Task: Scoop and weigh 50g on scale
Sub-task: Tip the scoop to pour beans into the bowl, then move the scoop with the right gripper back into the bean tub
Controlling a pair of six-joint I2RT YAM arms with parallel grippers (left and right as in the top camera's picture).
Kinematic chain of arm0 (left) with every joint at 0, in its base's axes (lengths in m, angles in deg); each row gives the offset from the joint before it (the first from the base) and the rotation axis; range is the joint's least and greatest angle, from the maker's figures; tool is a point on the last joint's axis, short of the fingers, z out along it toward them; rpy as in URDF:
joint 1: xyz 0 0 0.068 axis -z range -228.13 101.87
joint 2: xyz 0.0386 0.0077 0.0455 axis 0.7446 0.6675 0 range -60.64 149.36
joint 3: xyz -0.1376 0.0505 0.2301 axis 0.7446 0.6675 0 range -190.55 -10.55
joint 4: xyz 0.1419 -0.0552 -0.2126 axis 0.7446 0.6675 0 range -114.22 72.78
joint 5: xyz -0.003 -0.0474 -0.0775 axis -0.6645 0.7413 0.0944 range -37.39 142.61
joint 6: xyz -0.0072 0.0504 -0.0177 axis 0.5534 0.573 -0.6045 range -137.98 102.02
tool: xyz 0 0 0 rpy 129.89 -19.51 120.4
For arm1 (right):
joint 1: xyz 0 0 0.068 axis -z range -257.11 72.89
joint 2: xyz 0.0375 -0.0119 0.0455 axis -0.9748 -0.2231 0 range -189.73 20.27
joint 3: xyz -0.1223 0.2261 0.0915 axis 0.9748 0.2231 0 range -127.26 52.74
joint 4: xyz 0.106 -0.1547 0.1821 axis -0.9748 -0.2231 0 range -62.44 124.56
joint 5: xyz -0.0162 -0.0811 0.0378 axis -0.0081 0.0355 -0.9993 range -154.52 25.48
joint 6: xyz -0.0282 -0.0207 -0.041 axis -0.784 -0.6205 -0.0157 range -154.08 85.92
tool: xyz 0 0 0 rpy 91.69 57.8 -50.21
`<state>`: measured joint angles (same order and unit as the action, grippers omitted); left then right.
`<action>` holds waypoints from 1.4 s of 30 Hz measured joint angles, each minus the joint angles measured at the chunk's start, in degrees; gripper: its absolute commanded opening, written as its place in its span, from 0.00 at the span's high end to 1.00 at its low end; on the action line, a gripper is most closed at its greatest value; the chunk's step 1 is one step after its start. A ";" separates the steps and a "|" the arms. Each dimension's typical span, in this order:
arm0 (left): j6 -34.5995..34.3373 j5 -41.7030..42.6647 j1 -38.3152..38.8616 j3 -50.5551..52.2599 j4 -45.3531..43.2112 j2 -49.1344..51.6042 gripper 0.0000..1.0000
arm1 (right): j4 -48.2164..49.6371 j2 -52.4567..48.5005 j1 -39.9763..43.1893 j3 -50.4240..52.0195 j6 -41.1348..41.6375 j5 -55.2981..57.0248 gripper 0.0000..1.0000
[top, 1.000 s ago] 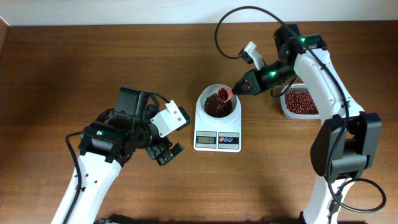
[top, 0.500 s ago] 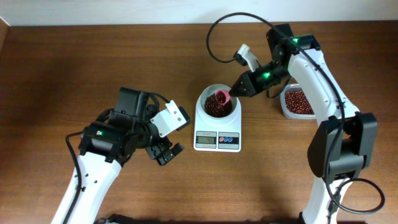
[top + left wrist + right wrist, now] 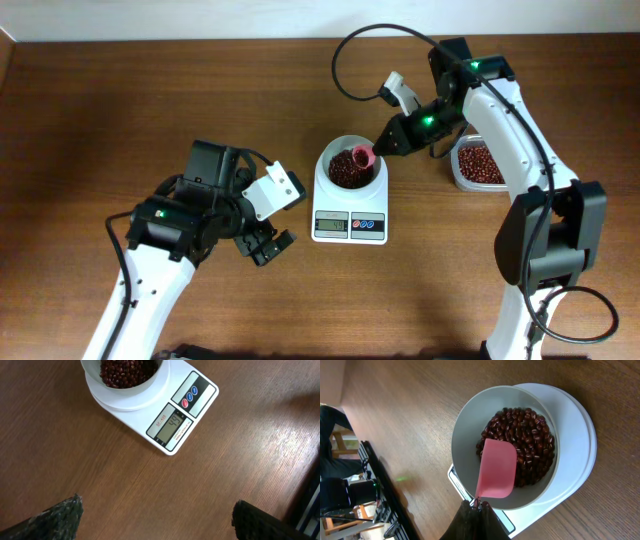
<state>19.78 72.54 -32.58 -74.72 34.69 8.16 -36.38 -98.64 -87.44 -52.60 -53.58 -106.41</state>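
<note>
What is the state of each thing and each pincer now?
scale, switched on, digits showing
bowl, on the scale, holding red beans
pink scoop, over the bowl
clear tub, uncovered, holding red beans
left pincer, open, empty
right pincer, shut on the pink scoop

**Around the work: what else we see**

We see a brown wooden table [image 3: 100, 100] filling most of the overhead view, with a pale wall [image 3: 200, 18] along its far edge. A clear plastic tub [image 3: 476, 186] sits on the table's right side. Past the table's edge, the right wrist view shows a black rack [image 3: 375, 490] and blurred wooden furniture [image 3: 335, 440].
</note>
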 measured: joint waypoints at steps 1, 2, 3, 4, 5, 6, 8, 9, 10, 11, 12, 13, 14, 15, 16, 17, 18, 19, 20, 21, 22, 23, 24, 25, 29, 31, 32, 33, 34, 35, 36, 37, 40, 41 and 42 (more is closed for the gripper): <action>0.00 -0.02 0.00 0.00 0.00 0.00 0.01 | 0.02 0.02 0.00 0.00 0.04 0.00 0.96; 0.00 0.00 0.00 0.00 0.00 0.00 0.01 | 0.00 0.02 0.00 0.00 0.02 0.00 0.96; 0.00 0.00 0.00 0.00 0.00 0.00 0.01 | 0.02 0.00 0.00 0.00 0.02 -0.02 0.96; 0.00 0.00 0.00 0.00 0.00 0.00 0.01 | 0.00 0.00 0.00 0.00 0.04 -0.02 0.96; 0.00 -0.02 0.00 0.00 0.00 0.00 0.01 | 0.02 0.02 0.00 0.00 0.00 -0.07 0.96; 0.00 0.00 0.00 0.00 0.02 0.00 0.01 | 0.00 0.00 0.00 0.00 -0.07 -0.48 0.96; 0.00 0.00 0.00 0.00 0.00 0.00 0.01 | -0.13 0.00 0.00 0.00 -1.68 -2.16 0.96; 0.00 0.00 0.00 0.00 0.02 0.00 0.01 | -0.13 0.00 0.00 0.00 -2.36 -1.68 0.96; 0.00 0.00 0.00 0.00 0.00 0.00 0.01 | -0.20 0.02 0.00 0.00 -1.99 -0.26 0.96; 0.00 0.00 0.00 0.00 0.02 0.00 0.01 | -0.42 0.02 0.00 0.00 -1.77 0.61 0.96; 0.00 0.00 0.00 0.00 0.00 0.00 0.01 | -0.59 0.00 0.02 0.00 -1.62 1.16 0.96; 0.00 0.00 0.00 0.00 0.00 0.00 0.01 | -0.57 0.00 0.07 -0.02 -1.57 1.16 0.96; 0.00 0.00 0.00 0.00 0.02 0.00 0.01 | -0.59 0.00 0.17 -0.02 -1.46 1.14 0.96; 0.00 -0.02 0.00 0.00 0.00 0.00 0.01 | -0.59 0.00 0.28 -0.04 -1.46 1.14 0.96; 0.00 0.00 0.00 0.00 0.00 0.00 0.01 | -0.57 0.00 0.39 -0.04 -1.44 1.11 0.96; 0.00 -0.02 0.00 0.00 0.02 0.00 0.01 | -0.59 0.00 0.50 -0.04 -1.44 1.11 0.96; 0.00 0.00 0.00 0.00 0.00 0.00 0.01 | -0.59 0.00 0.61 -0.04 -1.44 1.11 0.96; 0.00 0.00 0.00 0.00 0.00 0.00 0.01 | -0.59 0.00 0.76 -0.04 -1.44 1.11 0.96; 0.00 0.00 0.00 0.00 0.00 0.00 0.01 | -0.59 0.00 0.76 -0.04 -1.46 1.05 0.96; 0.00 0.00 0.00 0.00 0.00 0.00 0.01 | -0.79 0.00 0.81 -0.04 -1.88 -0.55 0.96; 0.00 0.00 0.00 0.00 0.00 0.00 0.01 | -1.42 0.00 0.81 -0.07 -4.13 -3.43 0.96; 0.00 0.00 0.00 0.00 0.02 0.00 0.01 | -1.40 0.00 0.81 -0.09 -5.05 -4.04 0.96; 0.00 -0.02 0.00 0.00 0.00 0.00 0.01 | -1.16 0.00 0.81 -0.11 -4.98 -3.04 0.96; 0.00 0.00 0.00 0.00 0.00 0.00 0.01 | -1.16 0.00 0.81 -0.11 -4.63 -1.84 0.96; 0.00 0.00 0.00 0.00 0.00 0.00 0.01 | -1.18 0.00 0.92 -0.11 -3.72 -1.25 0.96; 0.00 -0.02 0.00 0.00 0.00 0.00 0.01 | -1.14 0.00 0.98 -0.11 -3.37 -1.95 0.96; 0.00 -0.02 0.00 0.00 0.02 0.00 0.01 | -1.11 0.00 1.03 -0.11 -3.37 -2.36 0.96; 0.00 0.00 0.00 0.00 0.00 0.00 0.01 | -1.09 0.00 1.03 -0.11 -3.32 -2.93 0.96; 0.00 0.00 0.00 0.00 0.00 0.00 0.01 | -1.03 0.00 1.09 -0.11 -3.26 -3.41 0.96; 0.00 0.00 0.00 0.00 0.00 0.00 0.01 | -1.03 0.00 1.25 -0.11 -3.17 -4.02 0.96; 0.00 -0.02 0.00 0.00 0.00 0.00 0.01 | -1.03 0.00 1.44 -0.11 -3.19 -4.70 0.96; 0.00 0.00 0.00 0.00 0.02 0.00 0.01 | -1.03 0.00 1.75 -0.11 -3.19 -5.22 0.96; 0.00 0.00 0.00 0.00 0.00 0.00 0.01 | -1.03 0.00 3.72 -0.11 -3.17 -6.95 0.96; 0.00 -0.02 0.00 0.00 0.00 0.00 0.01 | -1.03 0.00 4.31 -0.11 -3.19 -7.52 0.96; 0.00 0.00 0.00 0.00 0.00 0.00 0.01 | -1.03 0.00 5.05 -0.11 -3.17 -7.96 0.96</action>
<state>19.78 72.54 -32.58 -74.72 34.69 8.16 -37.41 -98.64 -82.39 -52.71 -56.75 -114.36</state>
